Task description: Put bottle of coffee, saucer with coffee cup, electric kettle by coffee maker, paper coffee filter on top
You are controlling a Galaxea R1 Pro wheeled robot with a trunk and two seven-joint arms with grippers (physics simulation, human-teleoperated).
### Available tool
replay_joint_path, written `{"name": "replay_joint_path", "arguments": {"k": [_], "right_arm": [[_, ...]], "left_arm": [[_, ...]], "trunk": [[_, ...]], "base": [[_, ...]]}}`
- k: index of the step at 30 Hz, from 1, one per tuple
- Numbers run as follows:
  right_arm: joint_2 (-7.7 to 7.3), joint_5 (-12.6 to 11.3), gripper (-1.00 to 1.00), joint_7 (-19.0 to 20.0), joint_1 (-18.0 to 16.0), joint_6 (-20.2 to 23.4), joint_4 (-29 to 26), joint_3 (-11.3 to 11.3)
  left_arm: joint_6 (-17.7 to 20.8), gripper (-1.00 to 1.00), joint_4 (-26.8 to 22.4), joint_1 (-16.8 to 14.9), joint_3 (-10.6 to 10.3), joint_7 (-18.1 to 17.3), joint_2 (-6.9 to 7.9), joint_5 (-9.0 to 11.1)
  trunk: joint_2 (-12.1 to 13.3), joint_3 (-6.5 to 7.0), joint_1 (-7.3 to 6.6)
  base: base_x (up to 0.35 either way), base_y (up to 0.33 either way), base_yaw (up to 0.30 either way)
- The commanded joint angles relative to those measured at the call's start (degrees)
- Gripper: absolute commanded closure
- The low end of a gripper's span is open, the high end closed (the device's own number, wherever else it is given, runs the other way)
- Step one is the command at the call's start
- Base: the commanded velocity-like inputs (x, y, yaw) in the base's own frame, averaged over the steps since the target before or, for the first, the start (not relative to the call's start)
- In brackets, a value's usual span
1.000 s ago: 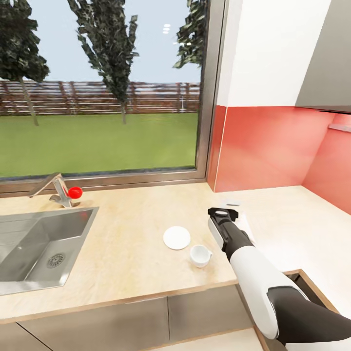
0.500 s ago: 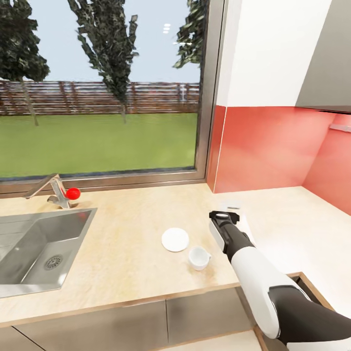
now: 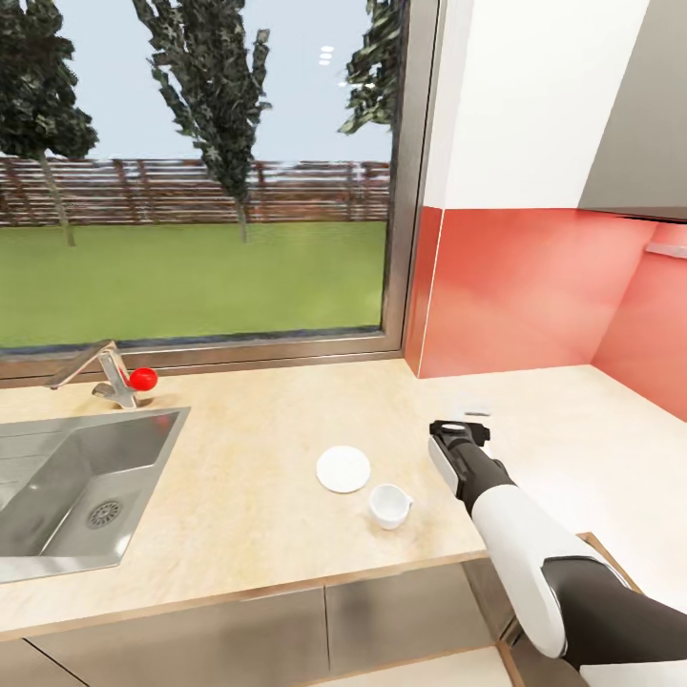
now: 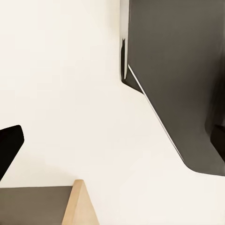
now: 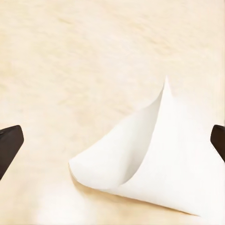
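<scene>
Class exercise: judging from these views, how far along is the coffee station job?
Done: nothing visibly. The round white saucer and white coffee cup sit apart on the beige countertop. In hand: the right gripper hovers open over the white paper coffee filter. Left: everything else.

The countertop (image 3: pixel 258 448) is being viewed from above and in front by the head camera, facing the window (image 3: pixel 200 172). The same countertop (image 5: pixel 70 61) is being looked down on closely by the right wrist camera. Pale and dark panels are being faced closely by the left wrist camera.
</scene>
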Motion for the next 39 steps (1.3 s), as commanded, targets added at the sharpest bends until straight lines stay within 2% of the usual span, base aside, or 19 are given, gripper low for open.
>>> {"name": "replay_joint_path", "arguments": {"k": [1,10,11,12,16,39], "right_arm": [[-0.05,0.0,-1.0,-0.2,0.0,0.4,-0.1,0.0],[-0.15,0.0,-1.0,-0.4,0.0,0.4,0.2,0.0],[-0.16,0.0,-1.0,-0.9,0.0,0.4,0.2,0.0],[-0.16,0.0,-1.0,-3.5,0.0,0.4,1.2,0.0],[-0.11,-0.1,-1.0,-4.2,0.0,0.3,2.4,0.0],[0.19,-0.2,-1.0,-4.2,0.0,0.3,3.0,0.0]], "left_arm": [[-0.3,-1.0,0.1,0.0,0.0,0.0,0.0,0.0],[-0.3,-1.0,0.1,0.1,0.0,0.0,0.0,0.0],[-0.3,-1.0,0.1,0.1,0.0,0.0,0.0,0.0],[-0.3,-1.0,0.1,0.0,0.0,0.0,0.05,0.0],[-0.3,-1.0,0.1,0.1,0.0,0.1,0.03,0.0],[-0.3,-1.0,0.1,0.1,0.0,0.0,-0.24,0.0]], "trunk": [[-0.1,-0.11,0.03],[-0.1,-0.11,0.03],[-0.1,-0.11,0.03],[-0.1,-0.11,0.03],[-0.1,-0.11,0.03],[-0.1,-0.11,0.03]], "base": [[0.0,0.0,0.0],[0.0,0.0,0.0],[0.0,0.0,0.0],[0.0,0.0,-0.142],[0.0,0.0,-0.101],[0.063,-0.049,-0.004]]}}
